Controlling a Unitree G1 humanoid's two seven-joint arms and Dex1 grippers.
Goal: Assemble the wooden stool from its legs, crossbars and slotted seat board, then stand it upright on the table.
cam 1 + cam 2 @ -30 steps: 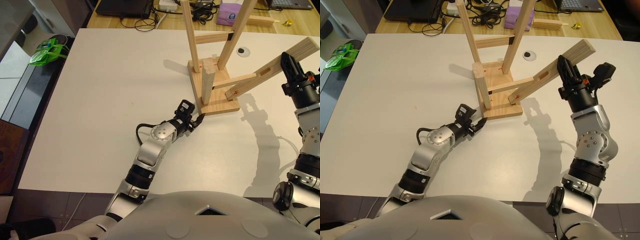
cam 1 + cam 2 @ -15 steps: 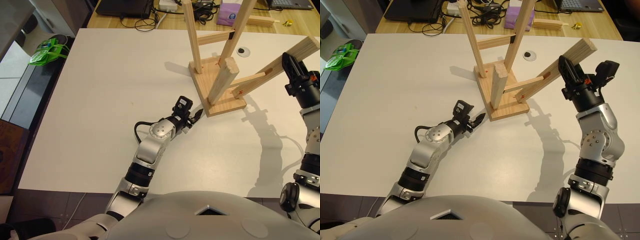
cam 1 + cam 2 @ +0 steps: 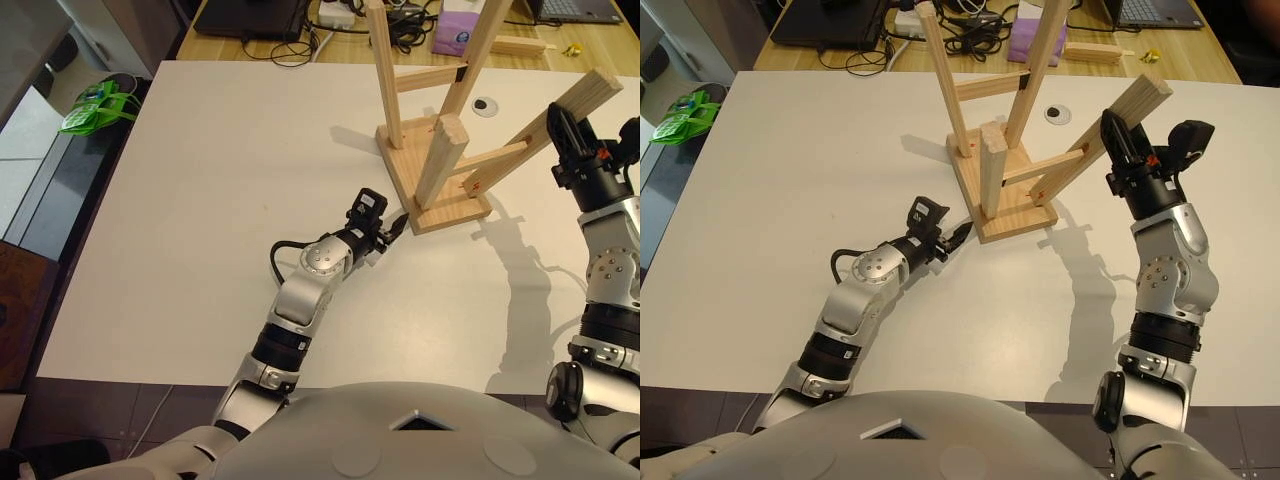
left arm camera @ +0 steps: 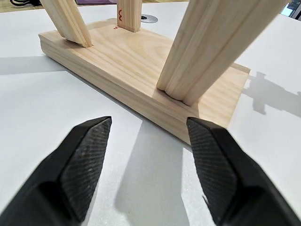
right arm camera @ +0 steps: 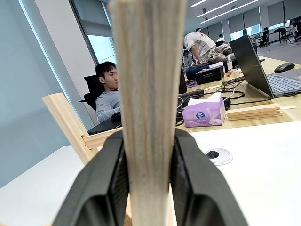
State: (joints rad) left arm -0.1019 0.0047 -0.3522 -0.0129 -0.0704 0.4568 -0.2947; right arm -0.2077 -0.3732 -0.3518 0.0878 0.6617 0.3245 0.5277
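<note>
Here the left jaws stand apart, low over the white surface [image 3: 200,200], just short of a corner of the seat board [image 3: 405,160]. The stool [image 3: 437,160] sits inverted, legs pointing up, its red marks [image 4: 120,12] unreadable. The right jaws clamp the rightward-leaning leg [image 3: 592,90].

I look down on a wide white table [image 3: 200,180] with a round cable port [image 3: 485,103] set in its far side; behind it runs a wooden desk [image 3: 1195,45] carrying a dark laptop [image 3: 250,12], loose cables [image 3: 290,45] and a purple tissue box [image 5: 203,115]; off the table's left edge I see pale floor tiles [image 3: 22,135]; through the right wrist camera I make out a pale wall [image 5: 28,94], a tall window [image 5: 101,47] and ceiling strip lights [image 5: 221,7].
</note>
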